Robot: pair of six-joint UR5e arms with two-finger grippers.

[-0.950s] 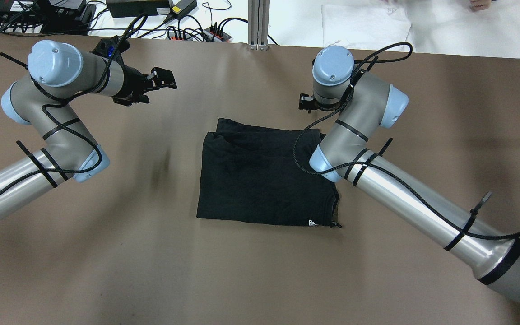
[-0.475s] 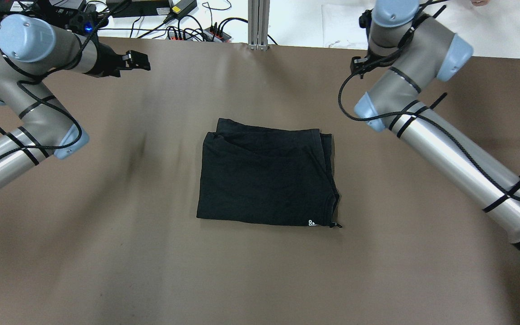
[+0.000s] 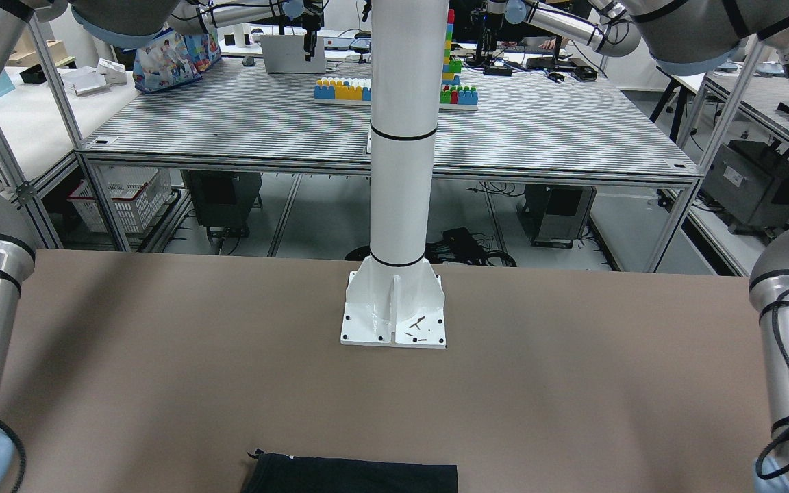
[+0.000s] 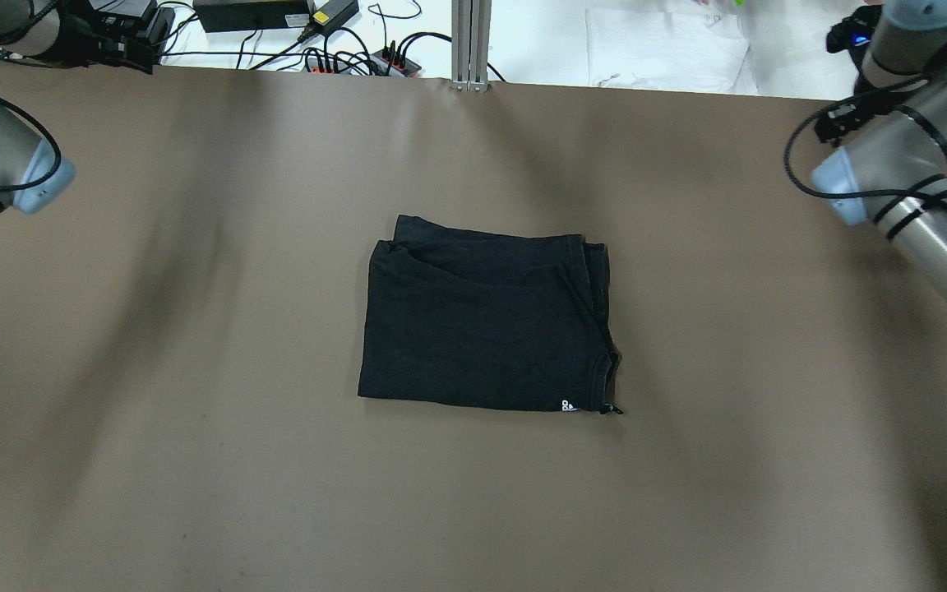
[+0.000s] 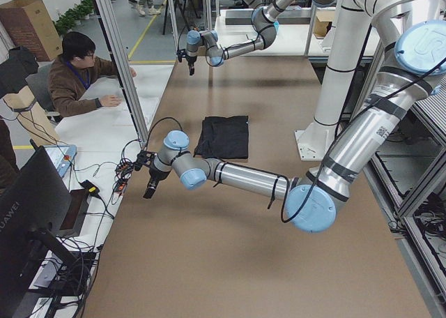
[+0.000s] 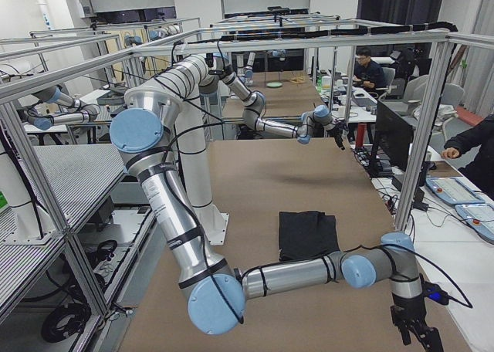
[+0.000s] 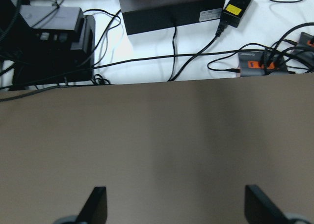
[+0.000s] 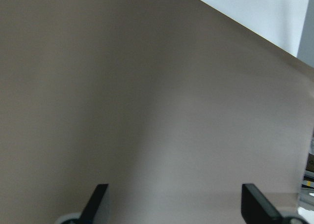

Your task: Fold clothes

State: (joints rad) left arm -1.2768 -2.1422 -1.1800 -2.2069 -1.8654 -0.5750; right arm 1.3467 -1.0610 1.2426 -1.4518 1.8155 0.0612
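The clothes (image 4: 486, 316) are one black garment folded into a rough rectangle, lying flat at the table's middle; they also show in the left side view (image 5: 224, 137) and the right side view (image 6: 307, 234). Only the garment's edge (image 3: 353, 478) shows at the bottom of the front view. My left gripper (image 7: 176, 207) hangs open over the bare table near its far left edge, nothing between its fingertips (image 7: 95, 204). My right gripper (image 8: 175, 202) is open over bare table at the far right corner. Both are well away from the garment.
Black boxes, power strips and cables (image 4: 251, 12) lie just beyond the far table edge by my left gripper. A white post on a base plate (image 3: 394, 311) stands at the robot's side. A seated person (image 5: 77, 74) works at the neighbouring white desk.
Both arms have swung back from the garment to the far left and far right corners. The garment has not moved.
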